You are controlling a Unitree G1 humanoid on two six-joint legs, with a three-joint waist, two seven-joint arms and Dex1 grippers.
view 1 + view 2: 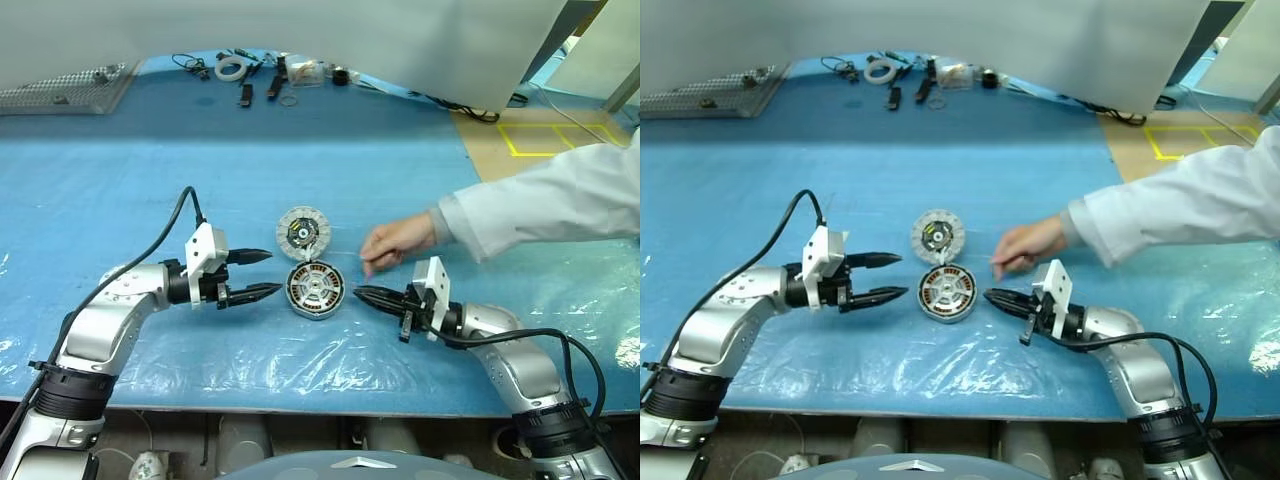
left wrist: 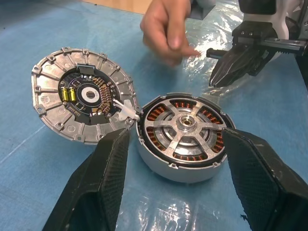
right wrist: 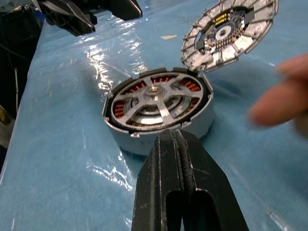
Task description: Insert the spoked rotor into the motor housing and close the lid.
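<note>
The motor housing (image 1: 294,303) sits on the blue mat between my two grippers. Inside it lies the spoked rotor (image 2: 185,124), its copper windings showing between silver spokes. The lid (image 1: 303,232) is tilted just behind the housing, its edge touching the housing's far rim, with its whitish segmented face and dark hub showing. My left gripper (image 1: 274,272) is open, level and just left of the housing, one finger (image 2: 103,187) on each side of it in the left wrist view, touching nothing. My right gripper (image 1: 358,293) is shut and empty, its tip just right of the housing.
A person's hand (image 1: 395,243) in a white sleeve (image 1: 560,205) hovers just right of the lid, above my right gripper. A tape roll (image 1: 232,68), small tools and a mesh tray (image 1: 70,88) lie at the table's far edge. Crinkled clear film covers the near mat.
</note>
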